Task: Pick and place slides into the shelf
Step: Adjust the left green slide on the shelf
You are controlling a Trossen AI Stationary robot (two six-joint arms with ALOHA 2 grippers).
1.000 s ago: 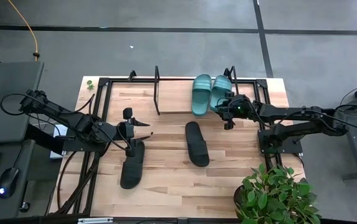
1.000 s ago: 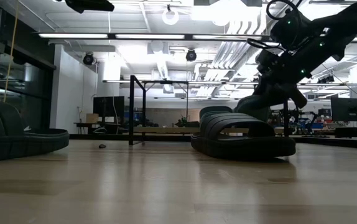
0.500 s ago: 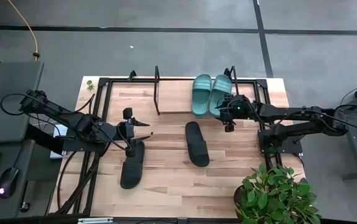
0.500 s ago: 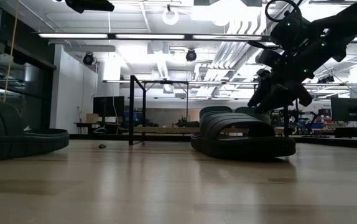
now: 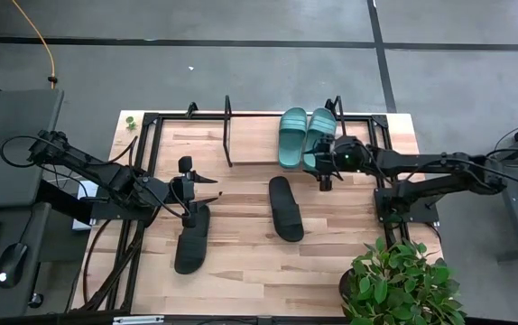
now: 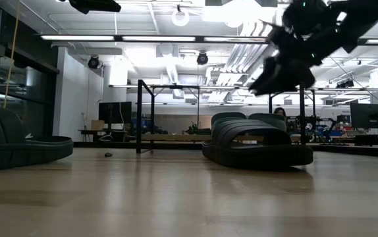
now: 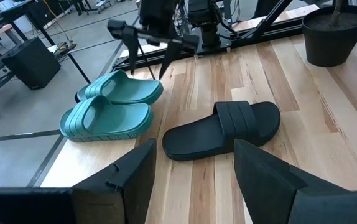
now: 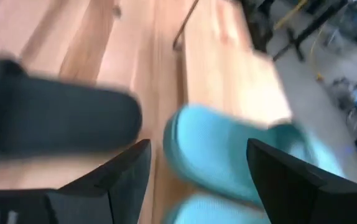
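Two teal-green ribbed slides sit side by side on the light wooden board of the low shelf (image 5: 250, 140), between its thin black frame bars: the left teal slide (image 5: 291, 137) and the right teal slide (image 5: 319, 135), touching each other along their length. In the left wrist view the same pair (image 7: 113, 106) lies just beside a plain black slide.

That black slide (image 5: 286, 208) rests flat on the light wooden bench (image 5: 241, 262), near the middle, well apart from the second black slide (image 5: 192, 238), which lies toward the left front of the bench.

The right tool (image 5: 324, 170) hangs above the near end of the right teal slide, its fingers spread apart and holding nothing; in the right wrist view the two dark fingers (image 8: 127, 168) stand wide with the teal slide (image 8: 228, 155) showing between them. In the low view this arm (image 6: 288, 62) is raised clear above the slides.

The left tool (image 5: 189, 209) hovers at the upper end of the second black slide, fingers spread and empty.

A green potted plant (image 5: 399, 284) stands at the right front corner of the bench.
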